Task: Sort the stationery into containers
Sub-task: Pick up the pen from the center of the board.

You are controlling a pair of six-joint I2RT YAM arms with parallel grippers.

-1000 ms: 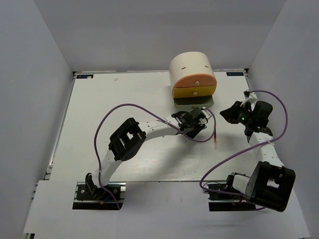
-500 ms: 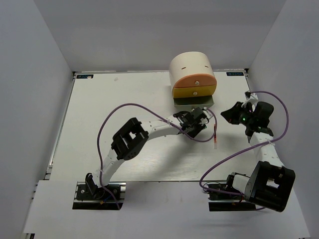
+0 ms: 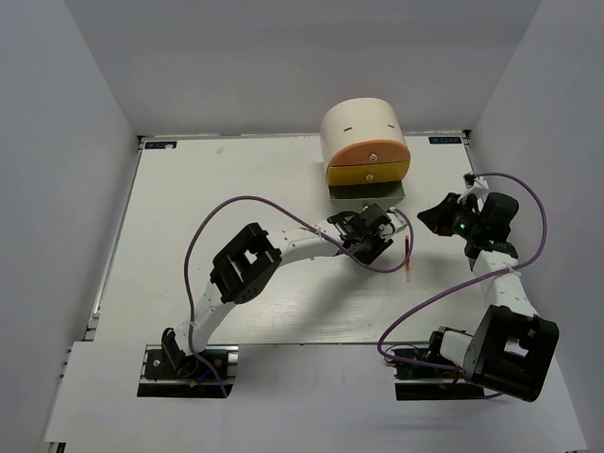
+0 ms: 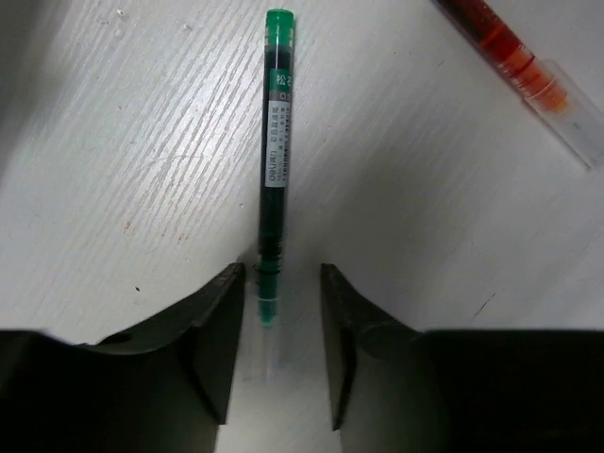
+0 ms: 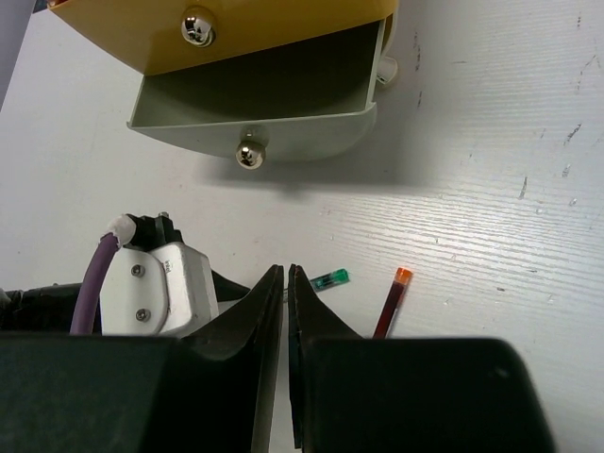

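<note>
Seen from the left wrist, the left gripper (image 4: 280, 283) sits low over the white table (image 3: 236, 189), its two dark fingers parted a little and straddling the near end of a thin green-tipped pen (image 4: 276, 142). The pen lies flat and points straight away; neither finger appears to touch it. It looks light, stiff and smooth, so it will likely roll or slip. Closing across the labelled dark barrel nearer the middle should keep it from tipping, better than pinching this clear end. A thin red pen (image 4: 510, 52) lies apart, farther off to the right. The right gripper (image 5: 286, 283) hangs empty, fingers almost together. Beyond both pens, the pale green drawer (image 5: 302, 127) stands pulled open beneath the yellow drawer (image 5: 189, 38) of the cream desk unit (image 3: 363, 127).
</note>
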